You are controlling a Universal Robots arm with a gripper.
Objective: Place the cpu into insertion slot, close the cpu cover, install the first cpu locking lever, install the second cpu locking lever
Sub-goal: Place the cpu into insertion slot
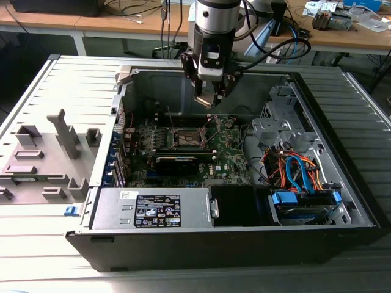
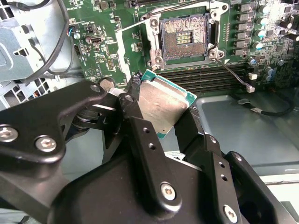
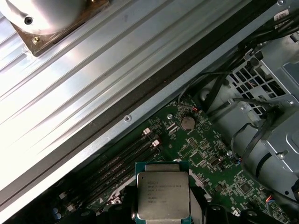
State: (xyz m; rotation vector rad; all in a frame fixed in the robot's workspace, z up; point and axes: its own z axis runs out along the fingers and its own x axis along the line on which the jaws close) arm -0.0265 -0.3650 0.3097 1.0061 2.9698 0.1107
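Note:
My gripper (image 1: pixel 211 97) hangs inside the open computer case, above the motherboard (image 1: pixel 226 152). It is shut on the cpu (image 2: pixel 163 105), a small square chip with a silver-grey top and a green edge, pinched between the two black fingers (image 2: pixel 140 135). The chip is tilted and clear of the board; its top also faces the first wrist view as the cpu (image 3: pixel 163 195). The insertion slot (image 2: pixel 183 39) lies beyond the chip with its dark pin field bare, also seen as the insertion slot (image 1: pixel 189 137). A thin locking lever (image 2: pixel 233 74) sticks out beside it. I cannot make out the cpu cover.
Long black memory slots (image 2: pixel 205 77) run between chip and socket. A long black card (image 1: pixel 177 162) sits in front of the socket. The power supply (image 1: pixel 153 210) and a drive cage with blue and orange cables (image 1: pixel 299 174) fill the case front. A grey fixture plate (image 1: pixel 49 159) lies outside.

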